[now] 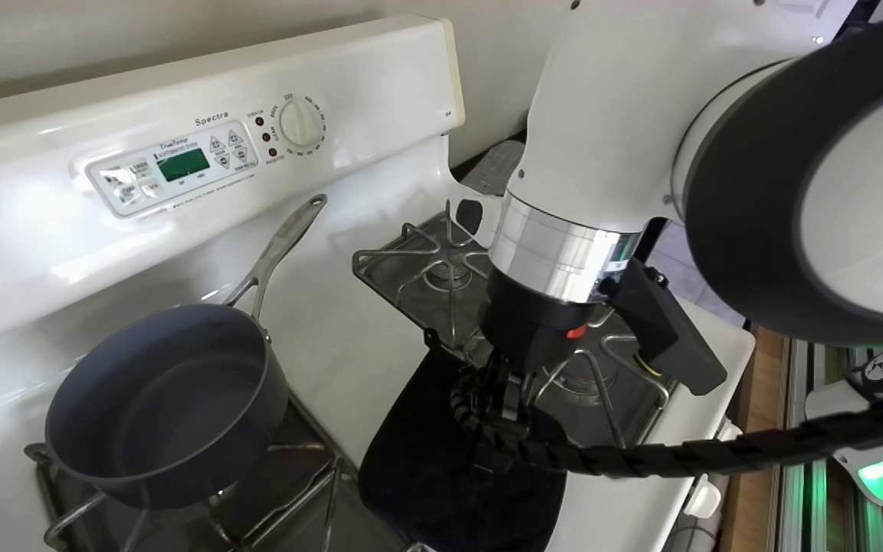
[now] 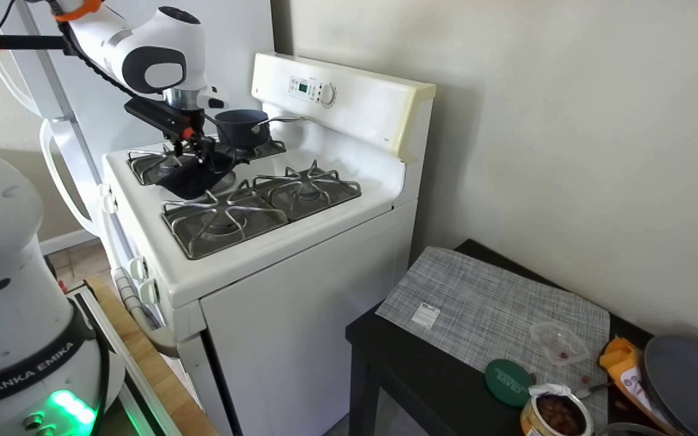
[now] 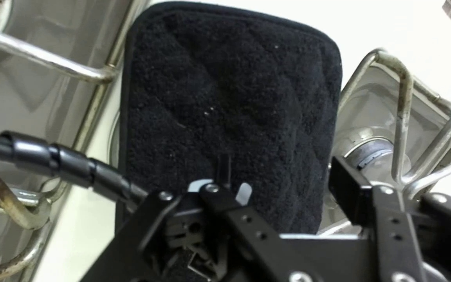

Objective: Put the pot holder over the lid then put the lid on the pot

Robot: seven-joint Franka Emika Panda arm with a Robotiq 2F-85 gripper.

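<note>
My gripper (image 3: 286, 182) hangs low over the middle of a white gas stove (image 2: 312, 290), its two fingers spread apart, nothing visibly pinched between them. Directly below and ahead of me lies the black quilted pot holder (image 3: 225, 102), a soft rectangle with rounded corners; in the wrist view its visible length runs away from my hand, while my fingers are set apart across its width. One finger is over the cloth; the other stands just past its edge, on the side of a steel burner grate (image 3: 403, 113). I cannot tell whether either fingertip touches the fabric. The pot holder covers nearly all of the glass lid (image 2: 226, 183), on the stove's white middle strip; in an exterior view only a sliver peeks out, and the lid's handle is out of sight. The dark grey-blue saucepan (image 1: 165, 395) stands uncovered on a back grate (image 1: 288, 504), apart from my hand and off to its side, its long metal handle slanting toward the backguard (image 1: 380, 100). The covering step looks done to me. The next move, I judge, is gripping the lid's handle through the cloth: my gap seems shifted toward one edge of the pad, so closing here may gather only fabric.
</note>
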